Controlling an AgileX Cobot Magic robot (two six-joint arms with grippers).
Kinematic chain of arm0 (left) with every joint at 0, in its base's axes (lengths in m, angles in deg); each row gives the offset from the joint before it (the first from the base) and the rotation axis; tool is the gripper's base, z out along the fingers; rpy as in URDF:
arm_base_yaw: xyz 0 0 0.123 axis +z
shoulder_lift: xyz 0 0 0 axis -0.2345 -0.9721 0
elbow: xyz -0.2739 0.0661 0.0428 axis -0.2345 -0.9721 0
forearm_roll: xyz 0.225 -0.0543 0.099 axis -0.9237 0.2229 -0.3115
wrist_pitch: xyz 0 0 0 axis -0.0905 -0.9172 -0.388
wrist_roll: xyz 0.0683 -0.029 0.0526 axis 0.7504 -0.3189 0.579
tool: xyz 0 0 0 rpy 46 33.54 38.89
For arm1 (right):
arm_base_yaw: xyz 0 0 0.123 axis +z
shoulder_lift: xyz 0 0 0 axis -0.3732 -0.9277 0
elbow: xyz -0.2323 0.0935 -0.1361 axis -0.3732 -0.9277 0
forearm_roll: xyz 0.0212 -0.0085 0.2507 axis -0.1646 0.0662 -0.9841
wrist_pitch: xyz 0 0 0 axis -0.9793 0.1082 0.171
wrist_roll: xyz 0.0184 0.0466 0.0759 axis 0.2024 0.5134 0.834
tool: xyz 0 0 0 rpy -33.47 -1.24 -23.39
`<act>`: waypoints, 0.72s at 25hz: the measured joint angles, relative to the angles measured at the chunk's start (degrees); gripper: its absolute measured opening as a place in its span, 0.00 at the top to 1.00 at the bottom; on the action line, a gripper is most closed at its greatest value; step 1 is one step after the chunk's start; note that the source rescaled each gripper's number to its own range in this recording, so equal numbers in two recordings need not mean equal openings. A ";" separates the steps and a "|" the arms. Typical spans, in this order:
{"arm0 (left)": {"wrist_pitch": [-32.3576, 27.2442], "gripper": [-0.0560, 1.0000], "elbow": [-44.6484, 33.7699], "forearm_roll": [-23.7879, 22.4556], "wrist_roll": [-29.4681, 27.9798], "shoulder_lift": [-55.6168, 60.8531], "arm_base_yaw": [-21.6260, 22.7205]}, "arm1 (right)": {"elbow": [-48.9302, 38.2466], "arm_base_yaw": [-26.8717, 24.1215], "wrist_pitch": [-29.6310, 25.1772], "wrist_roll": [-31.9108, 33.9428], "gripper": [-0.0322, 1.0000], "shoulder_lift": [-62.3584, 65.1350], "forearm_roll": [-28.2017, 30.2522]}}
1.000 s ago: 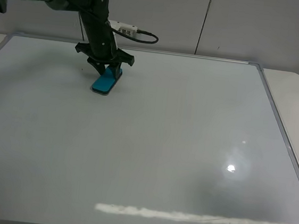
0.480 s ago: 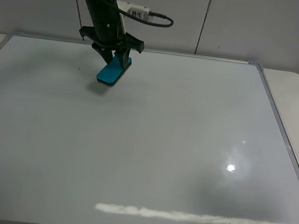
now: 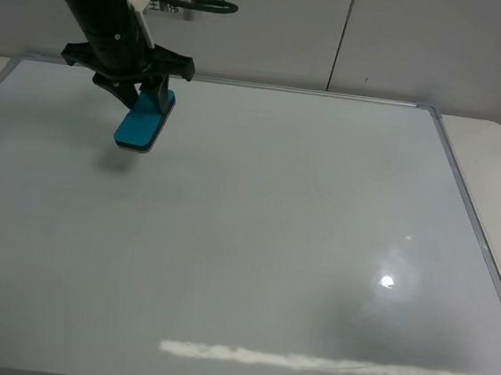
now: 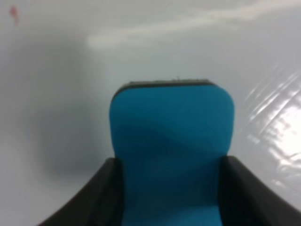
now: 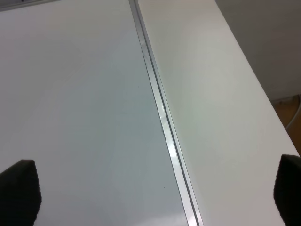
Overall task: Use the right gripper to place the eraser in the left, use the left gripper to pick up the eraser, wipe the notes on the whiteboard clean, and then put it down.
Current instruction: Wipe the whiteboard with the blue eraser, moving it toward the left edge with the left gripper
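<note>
My left gripper (image 3: 148,103) is shut on the teal-blue eraser (image 3: 141,124) and holds it tilted, just above the far left part of the whiteboard (image 3: 273,226); its shadow lies below it. In the left wrist view the eraser (image 4: 171,141) sits between the two black fingers (image 4: 94,200), dark felt edge away from the camera. A tiny red mark (image 4: 14,13) shows on the board there; no red notes show in the exterior high view. My right gripper (image 5: 154,188) is open and empty over the board's right frame (image 5: 162,117); it is out of the exterior high view.
A white table (image 3: 495,159) lies beyond the board's right frame, also in the right wrist view (image 5: 211,94). A grey wall (image 3: 382,40) stands behind the board. Light glare streaks the board's front edge (image 3: 330,364).
My left gripper has risen off the board with the eraser and moved to the left along the far edge. The right gripper stays out of the exterior high view.
</note>
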 joint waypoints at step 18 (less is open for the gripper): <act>10.09 0.92 -23.60 2.72 -3.00 6.11 7.00 | 0.00 0.00 0.00 0.00 0.00 0.00 0.00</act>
